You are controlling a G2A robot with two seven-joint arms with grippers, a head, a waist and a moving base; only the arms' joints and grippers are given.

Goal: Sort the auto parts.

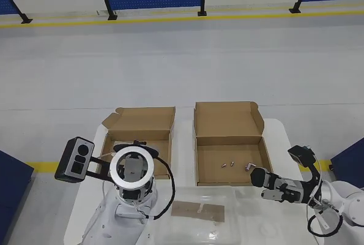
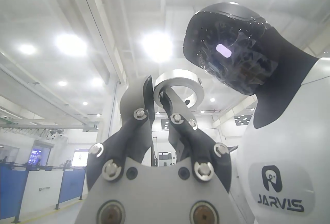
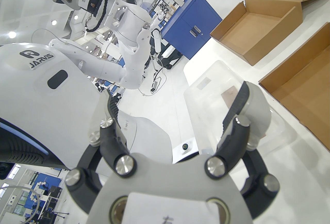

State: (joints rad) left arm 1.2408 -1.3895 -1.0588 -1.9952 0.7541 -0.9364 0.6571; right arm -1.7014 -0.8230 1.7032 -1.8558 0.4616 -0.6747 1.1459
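White table [image 1: 184,153], big bright hall. Landmark: right-hand cardboard box [image 1: 215,153], a few small metal parts [image 1: 227,163] inside. Step, prob.: carrying a pick to its box. L gripper [image 2: 157,94] pinches a metal ring [image 2: 180,85] by its wall (one finger inside), raised, pointing up, well left of that box. Next: lower over proper box, release. R gripper [image 3: 178,104] jaws wide, empty, at box's near-right corner.

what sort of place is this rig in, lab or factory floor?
Likely a factory-style robotics hall: a yellow floor line, blue barrier panels fencing off the area, and a high ceiling with rows of lamps.
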